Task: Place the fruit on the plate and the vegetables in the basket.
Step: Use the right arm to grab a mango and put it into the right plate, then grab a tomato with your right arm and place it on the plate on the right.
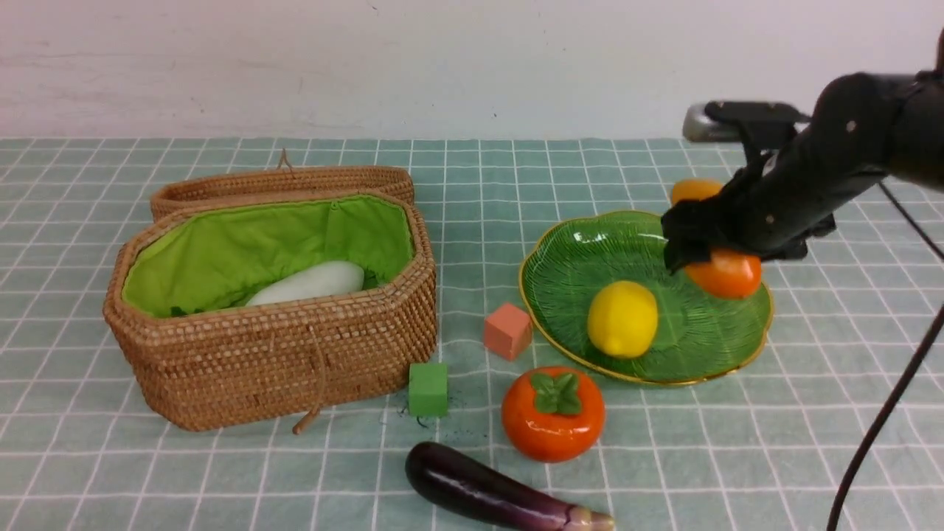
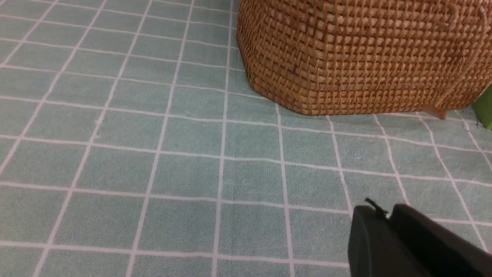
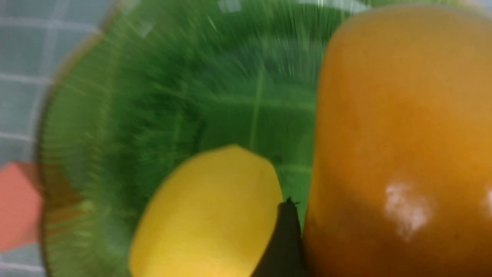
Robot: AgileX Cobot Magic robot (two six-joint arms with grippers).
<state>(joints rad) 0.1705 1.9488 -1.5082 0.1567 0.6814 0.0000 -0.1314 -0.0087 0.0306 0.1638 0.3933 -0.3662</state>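
My right gripper [image 1: 709, 254] is shut on the oblong orange mango [image 1: 726, 274], held tilted over the back right of the green plate [image 1: 575, 265]. One finger [image 3: 286, 234] presses the mango [image 3: 399, 134]; the other is hidden behind it. The yellow lemon [image 1: 622, 318] lies on the plate. The persimmon [image 1: 553, 413] and purple eggplant [image 1: 487, 490] rest on the cloth in front. A white vegetable [image 1: 310, 282] lies in the open basket [image 1: 280, 361]. My left gripper [image 2: 388, 217] is shut and empty, low over the cloth near the basket [image 2: 365, 57].
A pink cube [image 1: 507, 330] sits just left of the plate and a green cube [image 1: 428, 389] by the basket's front right corner. The basket lid [image 1: 280, 184] lies open behind it. A dark cable [image 1: 885, 405] hangs at the right.
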